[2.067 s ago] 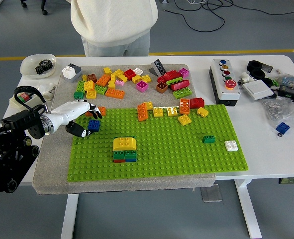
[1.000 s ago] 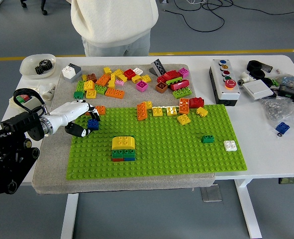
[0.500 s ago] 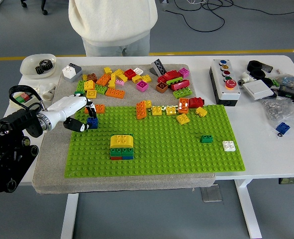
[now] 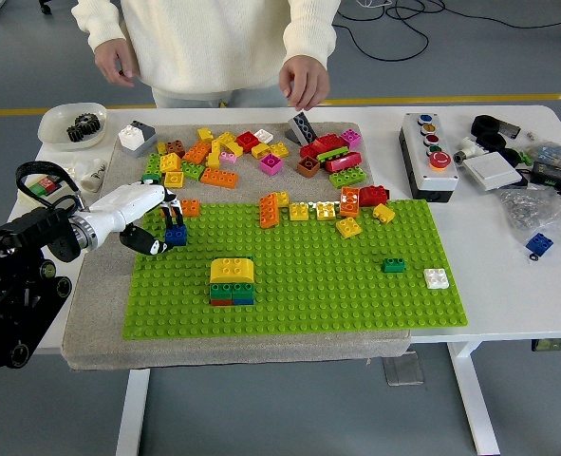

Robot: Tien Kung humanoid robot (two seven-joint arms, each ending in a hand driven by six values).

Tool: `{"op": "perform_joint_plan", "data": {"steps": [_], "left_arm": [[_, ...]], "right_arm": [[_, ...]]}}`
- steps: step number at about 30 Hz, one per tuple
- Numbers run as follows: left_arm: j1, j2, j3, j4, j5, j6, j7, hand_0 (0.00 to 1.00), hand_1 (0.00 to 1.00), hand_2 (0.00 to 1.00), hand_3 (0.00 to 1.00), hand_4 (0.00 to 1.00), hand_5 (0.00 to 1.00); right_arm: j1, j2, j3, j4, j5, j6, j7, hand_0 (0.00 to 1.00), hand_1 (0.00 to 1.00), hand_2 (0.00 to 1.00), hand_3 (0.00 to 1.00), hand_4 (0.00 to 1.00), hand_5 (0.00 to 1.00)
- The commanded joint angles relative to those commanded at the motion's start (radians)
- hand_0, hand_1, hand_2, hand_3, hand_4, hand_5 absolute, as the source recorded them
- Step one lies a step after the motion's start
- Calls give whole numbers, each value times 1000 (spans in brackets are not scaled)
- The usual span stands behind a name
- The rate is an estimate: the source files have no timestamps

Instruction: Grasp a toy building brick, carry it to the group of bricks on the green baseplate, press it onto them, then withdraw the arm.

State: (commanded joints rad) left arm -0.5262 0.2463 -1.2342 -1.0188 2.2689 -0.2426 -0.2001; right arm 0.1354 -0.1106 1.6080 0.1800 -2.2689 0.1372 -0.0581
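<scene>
The left hand (image 4: 145,220) reaches in from 9 o'clock, its fingers (image 4: 169,201) clamped on a blue brick (image 4: 176,235) held at the green baseplate's (image 4: 356,294) far-left corner, the brick pinched between fingertips above and the thumb below. The stacked group of bricks (image 4: 233,281), yellow over green, sits on the baseplate toward 4 o'clock from the blue brick, apart from it. A person's hand (image 4: 305,82) hovers over the counter's (image 4: 508,275) far edge above the loose bricks (image 4: 252,152).
</scene>
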Motion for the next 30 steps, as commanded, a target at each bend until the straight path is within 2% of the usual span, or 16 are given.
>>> {"op": "perform_joint_plan", "data": {"steps": [2,7,8,13,14,30], "left_arm": [[0,0,-6,-6,0,-4,2,998,725,468,498,760,2],[7,-2,-21,-19,0,-9,8,998,725,468,498,760,2],[7,-3,-22,-20,0,-9,9,998,733,479,501,651,2],[13,-6,-33,-36,0,-13,18,998,733,479,501,651,2],[14,-7,-35,-38,0,-14,19,998,736,483,507,610,2],[15,-4,-41,-46,0,-12,33,998,737,488,509,595,2]], "right_arm": [[3,0,0,0,0,1,0,748,649,728,632,895,480],[2,1,1,0,0,2,-2,748,649,728,632,895,480],[2,1,1,0,0,2,-2,748,649,728,632,895,480],[0,-1,2,0,0,1,-2,748,649,728,632,895,480],[0,-2,2,0,0,1,-2,747,649,728,632,895,480],[1,-2,-2,0,0,2,-1,748,649,728,633,895,480]]}}
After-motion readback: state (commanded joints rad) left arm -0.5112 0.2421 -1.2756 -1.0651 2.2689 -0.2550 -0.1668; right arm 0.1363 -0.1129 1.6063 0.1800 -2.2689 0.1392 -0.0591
